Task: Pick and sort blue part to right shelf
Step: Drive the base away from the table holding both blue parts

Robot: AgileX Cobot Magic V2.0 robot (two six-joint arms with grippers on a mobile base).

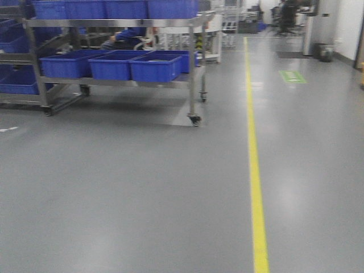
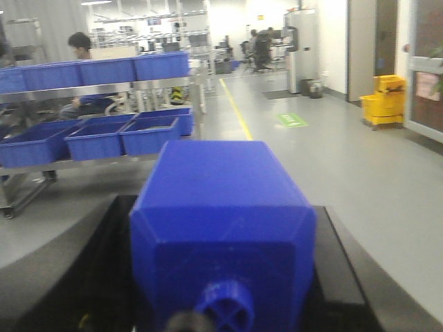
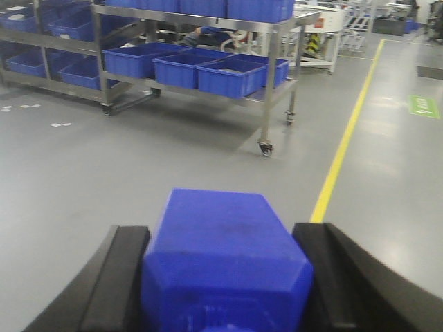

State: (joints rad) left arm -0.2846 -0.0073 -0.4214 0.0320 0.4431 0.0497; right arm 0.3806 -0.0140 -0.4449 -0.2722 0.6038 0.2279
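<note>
Now, L gripper [image 2: 221, 207] is clamped on a blue part [image 2: 218, 180] — black fingers [image 2: 104, 270] pressed vs. both its sides, and a cross-shaped knob [image 2: 225, 308] shows on the near face. R gripper [image 3: 221, 232] likewise pinches a second blue part [image 3: 221, 256], fingers [image 3: 118, 277] tight on each flank. Both parts are held over open gray floor [image 1: 114, 199], well short of the right shelf [image 1: 192, 62], not on it. Shelf is a steel-framed rack on casters [image 1: 195, 119]. Blue bins [image 1: 154, 67] sit side by side on its lower level, w/ upper bins [image 1: 114, 8] on top. Behind the shelf sits a person in blue [image 1: 128, 35]. Right of the shelf a yellow line [image 1: 254, 170] runs along the floor — beyond it, a green floor mark [image 1: 292, 77]. Farther right of the shelf, in the left wrist view, stands a yellow mop bucket [image 2: 383, 102].
</note>
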